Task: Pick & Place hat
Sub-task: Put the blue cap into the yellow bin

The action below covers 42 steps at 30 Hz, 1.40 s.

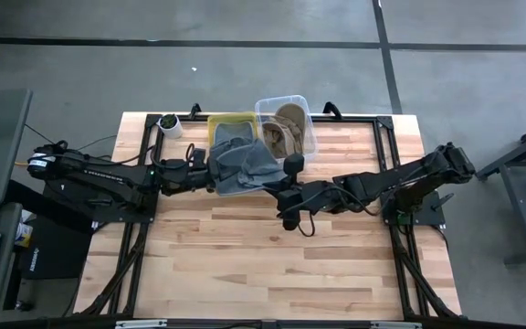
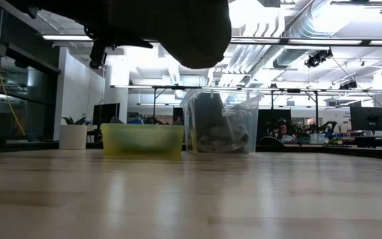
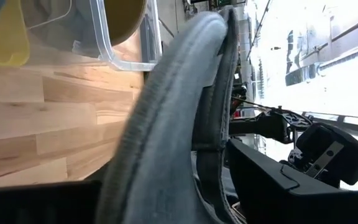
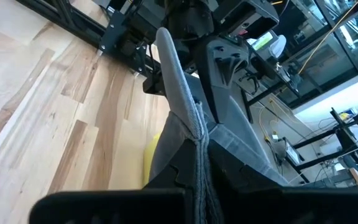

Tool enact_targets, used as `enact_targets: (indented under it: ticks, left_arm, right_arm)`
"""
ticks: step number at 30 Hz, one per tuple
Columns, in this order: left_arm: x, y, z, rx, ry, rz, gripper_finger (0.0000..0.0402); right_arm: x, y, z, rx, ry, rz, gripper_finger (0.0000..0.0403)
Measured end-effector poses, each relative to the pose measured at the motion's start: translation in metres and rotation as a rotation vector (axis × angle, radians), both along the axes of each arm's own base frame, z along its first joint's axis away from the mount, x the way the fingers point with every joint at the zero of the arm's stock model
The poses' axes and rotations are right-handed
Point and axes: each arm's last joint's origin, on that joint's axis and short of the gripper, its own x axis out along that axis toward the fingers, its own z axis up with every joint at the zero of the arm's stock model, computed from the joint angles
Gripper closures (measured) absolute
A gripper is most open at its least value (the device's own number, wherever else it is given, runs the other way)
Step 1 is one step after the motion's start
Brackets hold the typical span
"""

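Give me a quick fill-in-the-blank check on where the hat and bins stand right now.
1. The grey hat is held off the table between ____ grippers.
2. The bin partly under the hat is the ____ bin.
3. The clear bin beside it already holds ____ hats.
4. The small white pot stands near the table's back ____ corner in the high view.

Missing words: two; yellow; tan; left
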Motion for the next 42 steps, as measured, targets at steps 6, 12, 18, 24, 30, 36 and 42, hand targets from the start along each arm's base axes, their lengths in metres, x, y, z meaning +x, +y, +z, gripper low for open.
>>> enact_targets:
  ticks: [6,12,18,24,30,36,42]
  left_arm:
    - [0.0,0.0,0.0,0.011,0.004,-0.002,0.0267]
    - [-0.0001,-0.0001,0.0001,0.039,0.013,-0.008,0.0332]
    - [-0.0002,-0.0003,0.0003,0.101,0.031,-0.022,0.0395]
    - [-0.0001,-0.0005,0.0004,0.128,0.039,-0.029,0.04]
    - [-0.0001,-0.0004,0.0004,0.148,0.045,-0.031,0.0401]
    - [-0.0001,-0.0004,0.0004,0.155,0.047,-0.032,0.0401]
    - [0.0,-0.0004,0.0011,0.163,0.047,-0.032,0.0401]
  right_arm:
    - [-0.0001,-0.0002,-0.0001,-0.002,0.001,-0.006,0.0393]
    - [-0.0004,-0.0004,-0.0006,-0.005,0.006,-0.011,0.0393]
    - [-0.0008,-0.0005,-0.0017,-0.008,0.018,-0.012,0.0393]
    - [-0.0016,-0.0008,-0.0035,-0.014,0.038,-0.014,0.0393]
    - [-0.0016,-0.0008,-0.0038,-0.016,0.04,-0.016,0.0393]
    - [-0.0015,-0.0008,-0.0038,-0.016,0.04,-0.016,0.0391]
    - [-0.0014,-0.0011,-0.0041,-0.02,0.04,-0.025,0.0336]
